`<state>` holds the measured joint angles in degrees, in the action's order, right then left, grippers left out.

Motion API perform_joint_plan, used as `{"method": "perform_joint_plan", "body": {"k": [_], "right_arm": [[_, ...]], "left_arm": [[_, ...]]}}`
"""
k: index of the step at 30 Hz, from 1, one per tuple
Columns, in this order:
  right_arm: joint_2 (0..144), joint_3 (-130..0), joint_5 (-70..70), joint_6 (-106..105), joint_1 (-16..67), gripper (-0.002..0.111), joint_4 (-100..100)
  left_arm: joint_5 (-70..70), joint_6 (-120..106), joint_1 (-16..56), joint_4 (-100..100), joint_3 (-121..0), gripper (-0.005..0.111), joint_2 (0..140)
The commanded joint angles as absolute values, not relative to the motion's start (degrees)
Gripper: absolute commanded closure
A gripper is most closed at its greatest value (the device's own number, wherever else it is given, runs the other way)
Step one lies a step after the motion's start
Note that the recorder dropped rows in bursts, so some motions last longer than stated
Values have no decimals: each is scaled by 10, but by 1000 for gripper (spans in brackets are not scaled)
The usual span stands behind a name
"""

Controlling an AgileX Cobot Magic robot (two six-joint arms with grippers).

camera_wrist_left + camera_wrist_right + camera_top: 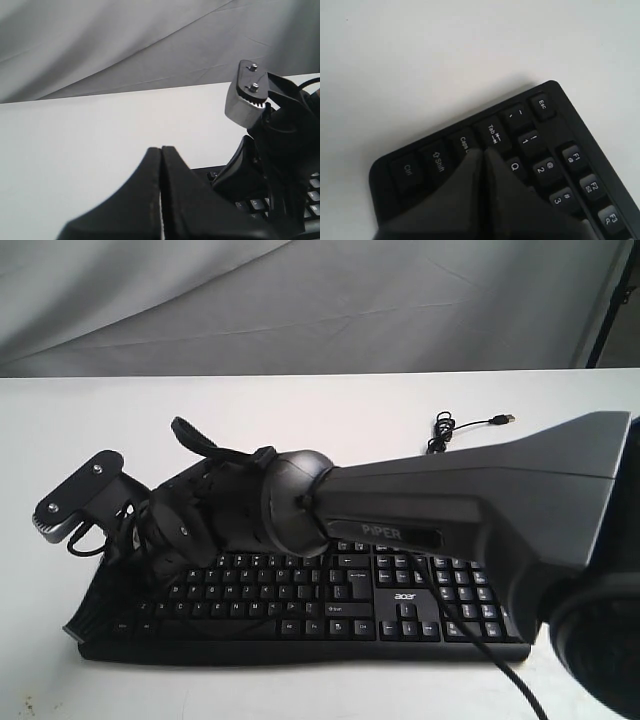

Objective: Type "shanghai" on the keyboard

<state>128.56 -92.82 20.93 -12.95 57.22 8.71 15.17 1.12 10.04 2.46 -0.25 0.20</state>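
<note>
While the grey cloth (200,300) hangs slack behind the white desk (300,400), we start outside the exterior view, with the left end effector (161,150). Its two dark fingers are pressed flat together with only a seam between them, gripping nothing, well above the desk and not touching it. At the far left of the exterior view, up in the air, sits the grey camera bracket (75,495) with its two screws, riding on the right arm (480,500). And that arm is the big story: it comes in from the right edge and reaches clear across the middle, black wrist low over the keyboard's left-hand letter block. The right end effector (484,154) is pinched together too, empty, tips joined like one pointer, down between Caps Lock (463,144), Tab (492,134) and Q (515,166). The key under the tip is hidden, and contact can't be judged. The keyboard itself lies flat toward the front of the desk in the exterior view, long side running left to right, with the acer logo (404,597) right of centre and the number pad partly under the arm. Farther back on the right, a thin black USB cable (445,435) lies coiled on the desk, its plug (507,420) lying free.
</note>
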Motion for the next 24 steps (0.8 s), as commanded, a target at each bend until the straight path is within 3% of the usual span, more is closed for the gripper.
{"method": "perform_joint_plan", "body": {"k": [1,24], "right_arm": [[1296,-931,203,-134,572,108,80],[1322,-931,204,-134,572,108,74]], "left_arm": [[148,13,102,27,0,107,0],[148,13,102,27,0,107,0]]}}
